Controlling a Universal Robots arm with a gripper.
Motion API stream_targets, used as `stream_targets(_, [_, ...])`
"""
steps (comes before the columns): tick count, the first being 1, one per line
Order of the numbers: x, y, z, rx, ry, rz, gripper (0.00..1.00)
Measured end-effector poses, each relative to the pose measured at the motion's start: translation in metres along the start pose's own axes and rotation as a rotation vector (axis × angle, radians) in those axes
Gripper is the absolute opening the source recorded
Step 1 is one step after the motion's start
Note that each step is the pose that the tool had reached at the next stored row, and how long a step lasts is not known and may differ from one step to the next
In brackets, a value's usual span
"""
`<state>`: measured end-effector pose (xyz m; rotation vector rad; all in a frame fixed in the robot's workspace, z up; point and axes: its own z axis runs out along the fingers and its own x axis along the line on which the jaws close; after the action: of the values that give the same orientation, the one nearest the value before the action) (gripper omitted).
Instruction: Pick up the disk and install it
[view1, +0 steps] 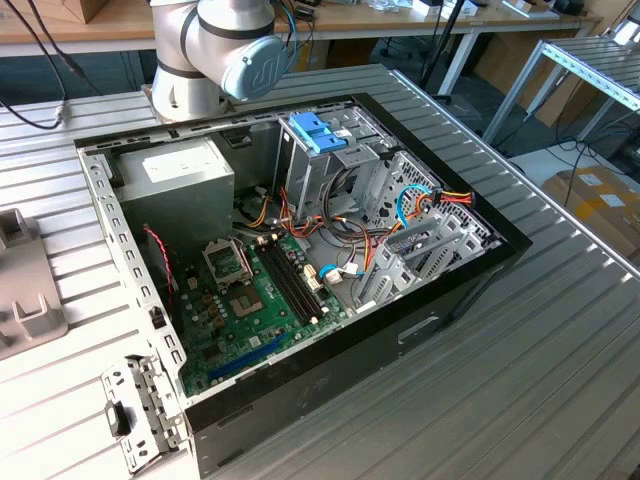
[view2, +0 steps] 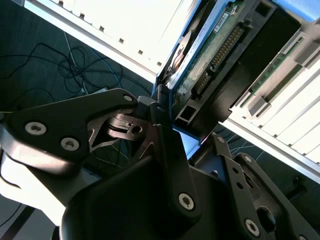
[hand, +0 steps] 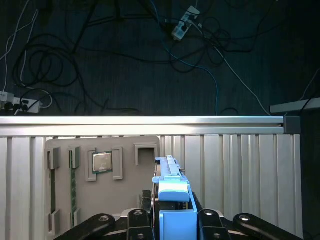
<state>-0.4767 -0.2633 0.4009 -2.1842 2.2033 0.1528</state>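
Gripping the disk across its broad faces, the gripper is closed on it, with one black finger against each side in the first wrist view. The disk stands edge-on there, its broad faces out of sight and its lower end cut off by the frame. In the second wrist view its green circuit board shows; the near end is hidden behind the finger linkage. Beyond the disk, a grey fixture tray holding a processor chip lies on the slatted aluminium table. Farther off, tangled cables cross the dark floor. In the exterior view the open computer case sits on the table, with the arm base just behind it, cut off above.
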Motion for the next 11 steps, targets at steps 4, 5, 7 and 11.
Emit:
stream_targets(4, [-0.0002, 0.0001, -0.0016, 0.0, -0.0012, 0.0, 0.37])
stream_targets(5, [-0.0002, 0.0001, -0.002, 0.0, -0.0014, 0.0, 0.37])
stream_targets(7, [-0.0003, 0.0001, -0.0028, 0.0, -0.002, 0.0, 0.37])
stream_targets(11, [-0.0005, 0.0003, -0.0053, -0.0001, -0.0038, 0.0, 0.37])
